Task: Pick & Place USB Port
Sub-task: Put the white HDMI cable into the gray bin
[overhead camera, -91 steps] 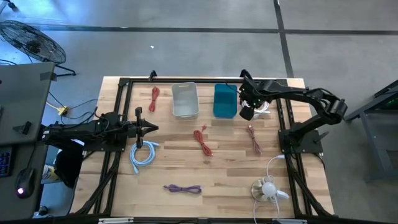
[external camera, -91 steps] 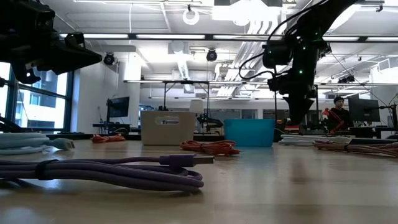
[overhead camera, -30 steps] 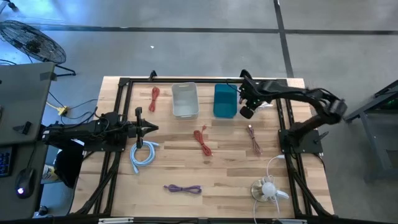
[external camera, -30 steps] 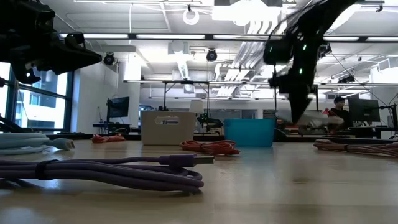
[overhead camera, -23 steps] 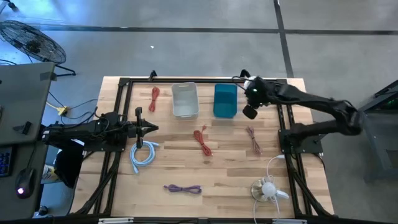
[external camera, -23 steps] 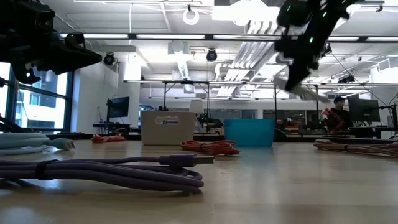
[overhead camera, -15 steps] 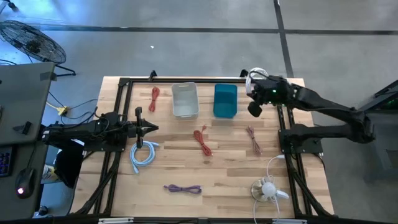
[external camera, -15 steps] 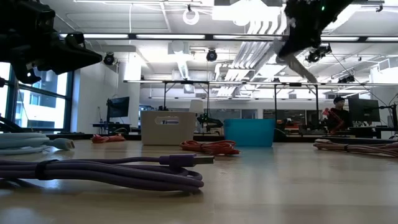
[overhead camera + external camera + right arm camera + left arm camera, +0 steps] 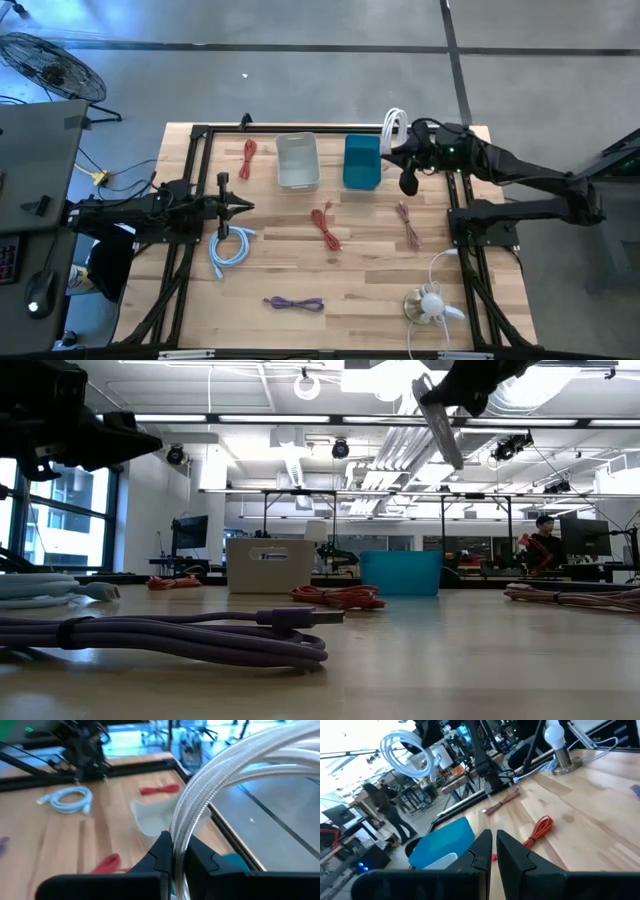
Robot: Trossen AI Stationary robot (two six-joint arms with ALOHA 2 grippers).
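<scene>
My right gripper point(image 9: 398, 148) is shut on a coiled white USB cable point(image 9: 394, 127), high above the table by the far right corner of the teal bin point(image 9: 362, 162). In the left wrist view the coil point(image 9: 406, 754) shows in the air. In the low view the gripper point(image 9: 462, 382) is at the top of the picture. My left gripper point(image 9: 247, 207) is shut and empty, hovering at the table's left beside a light blue cable point(image 9: 230, 247) that lies flat on the wood. My right gripper pinches the coil's bundled strands point(image 9: 178, 836) between its two fingers point(image 9: 159, 851), several strands together. The fingers reach about level toward the table's left. The coil is lifted clear of the table and sticks out beyond the fingertips.
A clear bin point(image 9: 297, 160) stands left of the teal one. Red cables point(image 9: 248, 157) point(image 9: 325, 225), a brownish cable point(image 9: 408, 222), a purple cable point(image 9: 293, 302) and a white lamp point(image 9: 430, 303) lie on the wood. A black frame point(image 9: 300, 129) rims the table.
My right gripper has risen from low beside the teal bin's right side and gone toward the far edge, turning as it went. The white cable has gone up with it and is lifted clear of the table.
</scene>
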